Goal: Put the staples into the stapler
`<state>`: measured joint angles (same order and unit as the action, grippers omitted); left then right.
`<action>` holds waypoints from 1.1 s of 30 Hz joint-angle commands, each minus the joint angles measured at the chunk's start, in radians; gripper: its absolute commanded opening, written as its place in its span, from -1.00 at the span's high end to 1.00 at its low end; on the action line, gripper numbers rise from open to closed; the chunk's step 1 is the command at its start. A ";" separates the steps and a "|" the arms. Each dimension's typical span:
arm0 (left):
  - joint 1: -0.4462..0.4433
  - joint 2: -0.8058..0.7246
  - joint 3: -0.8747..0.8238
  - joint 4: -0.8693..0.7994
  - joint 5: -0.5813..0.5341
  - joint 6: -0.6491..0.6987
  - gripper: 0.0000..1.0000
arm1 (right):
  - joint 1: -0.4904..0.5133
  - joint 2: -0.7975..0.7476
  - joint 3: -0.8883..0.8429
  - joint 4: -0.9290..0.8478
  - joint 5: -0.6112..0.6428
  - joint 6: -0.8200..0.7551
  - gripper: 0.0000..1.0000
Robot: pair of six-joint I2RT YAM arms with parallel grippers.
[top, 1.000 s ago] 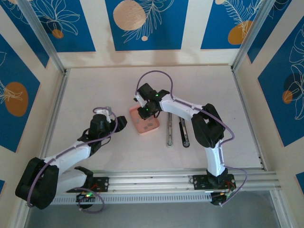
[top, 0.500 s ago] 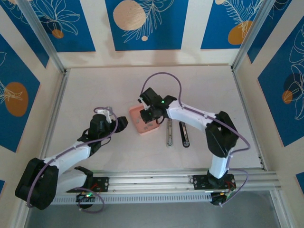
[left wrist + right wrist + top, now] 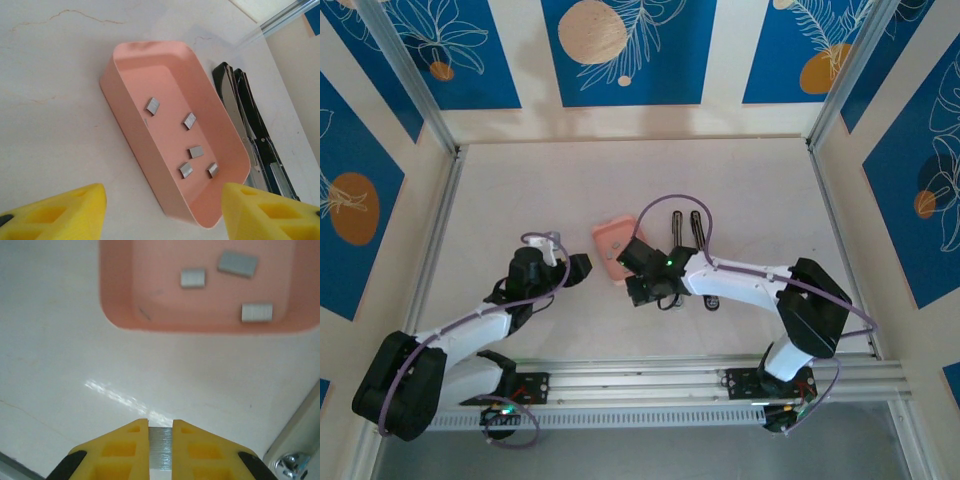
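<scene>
The stapler point(image 3: 674, 226) lies opened on the table, its silver and black arms point(image 3: 248, 131) just right of the pink tray point(image 3: 610, 240). Several small grey staples point(image 3: 196, 151) lie loose in the tray point(image 3: 125, 105). My right gripper point(image 3: 642, 290) is on the near side of the tray, low over the table. It is shut on one grey strip of staples point(image 3: 161, 447), with the tray point(image 3: 115, 290) and three loose strips point(image 3: 245, 264) ahead of it. My left gripper point(image 3: 582, 265) is open just left of the tray, and its yellow fingers point(image 3: 60, 210) hold nothing.
The right forearm point(image 3: 740, 285) crosses over the middle of the stapler. A metal rail point(image 3: 700, 378) runs along the near table edge, and its corners are far from the right gripper. Patterned walls point(image 3: 620, 50) enclose the table.
My right gripper has pulled back from over the tray toward the near edge, still pinching a staple strip. The left arm has barely shifted.
</scene>
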<state>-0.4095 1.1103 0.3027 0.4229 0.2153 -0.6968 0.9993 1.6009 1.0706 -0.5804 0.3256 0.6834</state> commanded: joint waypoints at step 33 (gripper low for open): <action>0.003 -0.017 -0.024 -0.008 0.013 0.036 -0.24 | 0.064 0.209 0.126 -0.231 -0.055 0.076 0.39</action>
<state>-0.4099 1.1080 0.2943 0.4252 0.2207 -0.6773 1.0595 1.8111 1.1633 -0.7677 0.3019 0.7475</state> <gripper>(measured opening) 0.619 0.291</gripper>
